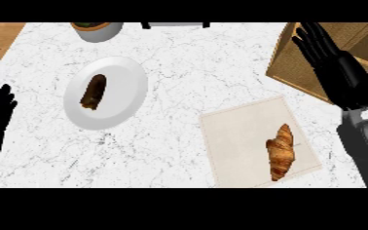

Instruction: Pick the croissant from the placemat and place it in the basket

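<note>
A white marble table (208,63) fills the view. On its left part lies a white plate (123,95) carrying a dark brown, oblong piece of food (93,91) at its middle. Beyond the plate, at the far edge, stands a grey pot (99,32), cut off by the view's edge. Near it, at the far edge's middle, a dark, partly hidden object (176,25) shows.

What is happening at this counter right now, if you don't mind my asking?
Nothing is being held at the moment. The croissant lies untouched on the placemat at the lower right. The robot's right hand is open, fingers straight, showing over the basket at the upper right, apart from the croissant. The left hand rests open at the left edge. A plate holding a dark pastry sits further left.
</note>
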{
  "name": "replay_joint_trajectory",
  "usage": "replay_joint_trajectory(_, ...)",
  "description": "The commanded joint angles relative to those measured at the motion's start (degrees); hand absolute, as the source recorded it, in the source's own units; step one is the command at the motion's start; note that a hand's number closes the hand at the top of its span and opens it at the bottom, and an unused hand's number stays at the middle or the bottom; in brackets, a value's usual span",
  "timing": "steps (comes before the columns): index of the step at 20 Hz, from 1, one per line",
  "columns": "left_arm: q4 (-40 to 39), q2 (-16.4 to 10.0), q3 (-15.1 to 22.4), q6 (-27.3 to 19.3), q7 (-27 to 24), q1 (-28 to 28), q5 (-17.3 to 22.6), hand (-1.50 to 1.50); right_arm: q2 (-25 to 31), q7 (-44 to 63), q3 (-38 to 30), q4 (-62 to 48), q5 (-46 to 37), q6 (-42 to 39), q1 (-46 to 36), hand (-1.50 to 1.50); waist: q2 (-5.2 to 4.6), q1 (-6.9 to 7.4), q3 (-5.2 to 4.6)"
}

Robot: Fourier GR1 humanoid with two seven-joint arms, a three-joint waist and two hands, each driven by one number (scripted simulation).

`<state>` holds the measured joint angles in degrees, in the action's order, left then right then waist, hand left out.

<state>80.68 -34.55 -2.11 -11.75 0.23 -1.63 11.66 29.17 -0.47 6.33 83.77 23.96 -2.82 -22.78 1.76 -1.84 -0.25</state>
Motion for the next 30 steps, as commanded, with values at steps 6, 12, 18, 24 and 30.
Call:
replay_joint_trajectory(6,10.0,1.7,7.2,2.5,-3.5,10.6,-5.8,0.00,-10.3,0.4,5.3,2.9,-7.4,12.1,5.2,1.50,-1.66,0.89,0.28)
replay_joint_trajectory(12,7.2,3.6,9.0,5.4,-2.2,12.5,-4.2,0.00,-28.7,-4.3,14.9,2.2,-15.3,38.3,2.1,-1.50,-1.76,1.88,0.12)
replay_joint_trajectory(18,7.7,3.2,9.0,4.7,-1.2,11.9,-5.4,0.00,-15.0,14.5,15.5,-1.7,-35.4,46.1,-3.4,-1.50,-0.78,0.02,-0.39)
replay_joint_trajectory(24,7.7,4.0,9.1,3.8,-0.6,11.0,-5.5,0.00,1.9,33.7,18.6,-6.1,-42.2,29.3,-7.6,-1.50,-0.04,-0.86,-0.83)
replay_joint_trajectory(30,7.7,5.0,10.4,3.2,-0.7,11.0,-6.7,0.00,9.0,46.9,26.3,-1.1,-36.0,2.2,-12.0,-1.50,-0.27,-0.16,-0.53)
